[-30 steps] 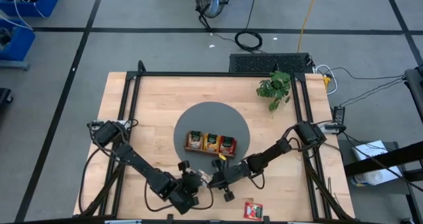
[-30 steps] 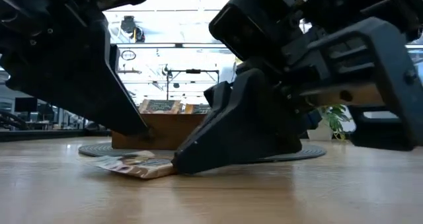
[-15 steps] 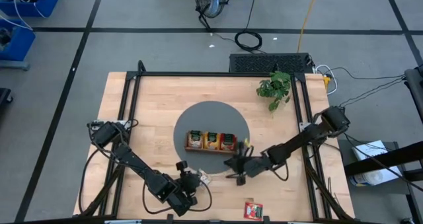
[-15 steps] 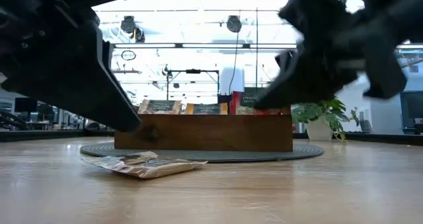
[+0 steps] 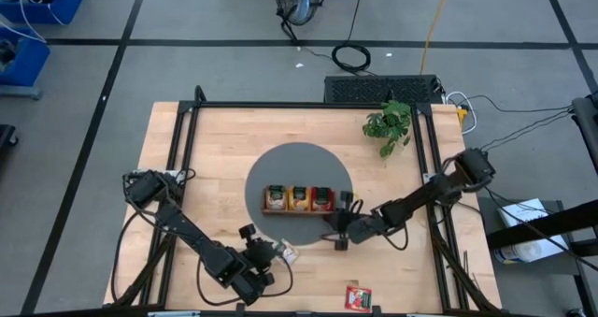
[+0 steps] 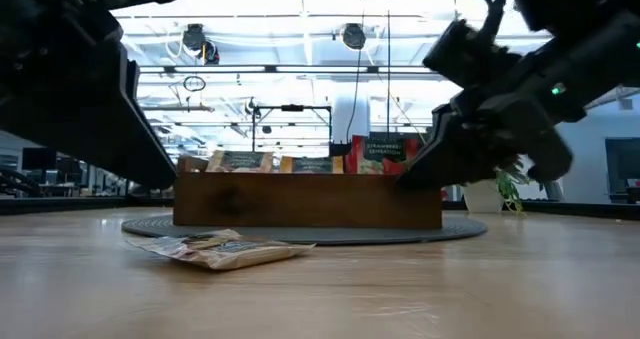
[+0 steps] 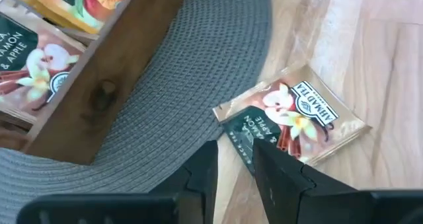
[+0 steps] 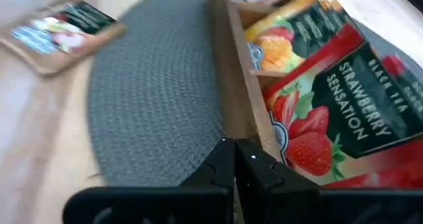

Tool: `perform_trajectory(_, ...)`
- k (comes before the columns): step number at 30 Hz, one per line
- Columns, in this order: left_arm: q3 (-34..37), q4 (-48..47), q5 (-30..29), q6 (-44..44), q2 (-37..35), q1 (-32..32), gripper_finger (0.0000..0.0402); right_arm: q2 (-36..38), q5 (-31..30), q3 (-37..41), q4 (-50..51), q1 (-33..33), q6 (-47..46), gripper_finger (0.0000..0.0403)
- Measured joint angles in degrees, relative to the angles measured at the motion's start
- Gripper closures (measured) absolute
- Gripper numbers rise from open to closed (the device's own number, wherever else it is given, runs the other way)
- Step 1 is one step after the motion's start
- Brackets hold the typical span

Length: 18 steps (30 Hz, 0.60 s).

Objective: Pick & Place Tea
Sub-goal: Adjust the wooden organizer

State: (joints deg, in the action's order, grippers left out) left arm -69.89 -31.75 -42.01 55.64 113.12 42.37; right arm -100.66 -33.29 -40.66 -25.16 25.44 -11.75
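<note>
The wooden tray (image 5: 298,201) at centre frame holds packets in all three compartments. An apple-cinnamon packet (image 5: 287,253) and a red packet (image 5: 358,297), lower frame, remain on the desk (image 5: 215,149). Right gripper (image 5: 338,238) jaws closed, empty; left gripper (image 5: 264,252) jaws slightly parted, empty.

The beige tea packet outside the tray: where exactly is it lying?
In the high view the beige tea packet lies flat on the wooden table, just off the grey mat, beside the left gripper.
</note>
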Motion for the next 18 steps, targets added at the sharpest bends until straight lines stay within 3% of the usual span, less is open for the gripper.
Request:
perform_trajectory(9,-0.02,-2.11,-2.55,1.31,0.00,-0.20,0.0300,-0.04,0.65,-0.02,0.60,-3.63,0.26,0.0403)
perform_trajectory(18,-0.02,-14.11,-6.59,15.41,0.03,-2.95,0.0300,-0.02,3.54,-0.04,0.12,-3.63,0.44,0.0403)
